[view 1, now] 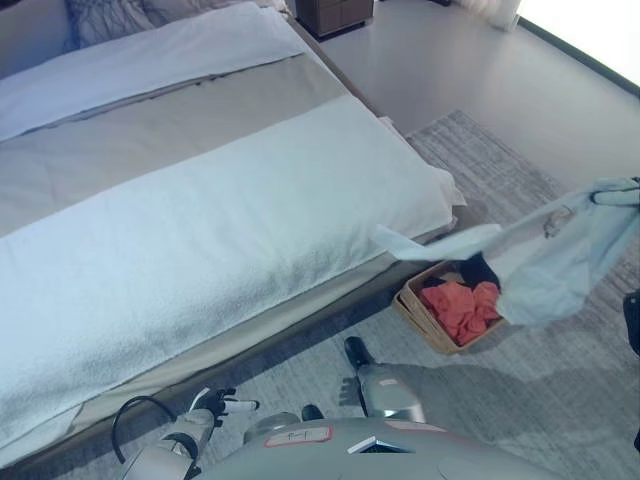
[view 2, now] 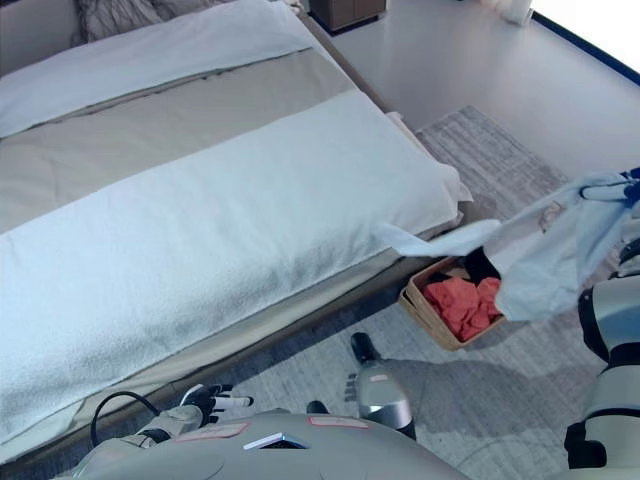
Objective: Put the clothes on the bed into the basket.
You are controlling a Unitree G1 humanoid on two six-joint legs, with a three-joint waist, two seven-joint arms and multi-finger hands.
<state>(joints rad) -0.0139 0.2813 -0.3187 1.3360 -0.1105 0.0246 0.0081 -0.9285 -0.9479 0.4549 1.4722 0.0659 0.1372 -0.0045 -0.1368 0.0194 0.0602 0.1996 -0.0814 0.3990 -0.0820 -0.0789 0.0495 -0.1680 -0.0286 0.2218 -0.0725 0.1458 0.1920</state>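
Observation:
My right hand (view 1: 618, 196) is at the far right edge, shut on a light blue garment (view 1: 545, 262). The garment hangs spread out in the air, above and just right of a wicker basket (view 1: 415, 312), and covers part of it. The basket stands on the rug by the bed's foot corner and holds red clothes (view 1: 460, 305) and a dark piece (view 1: 478, 270). My left hand (view 1: 215, 405) hangs low at the lower left by the bed's side, fingers relaxed and empty. The bed (view 1: 200, 220) shows its white blanket, beige cover and a grey patterned pillow.
A grey patterned rug (view 1: 520, 410) lies under the basket. A dark wooden nightstand (view 1: 335, 14) stands at the top beyond the bed. Bare pale floor (view 1: 470, 70) runs along the bed's right side.

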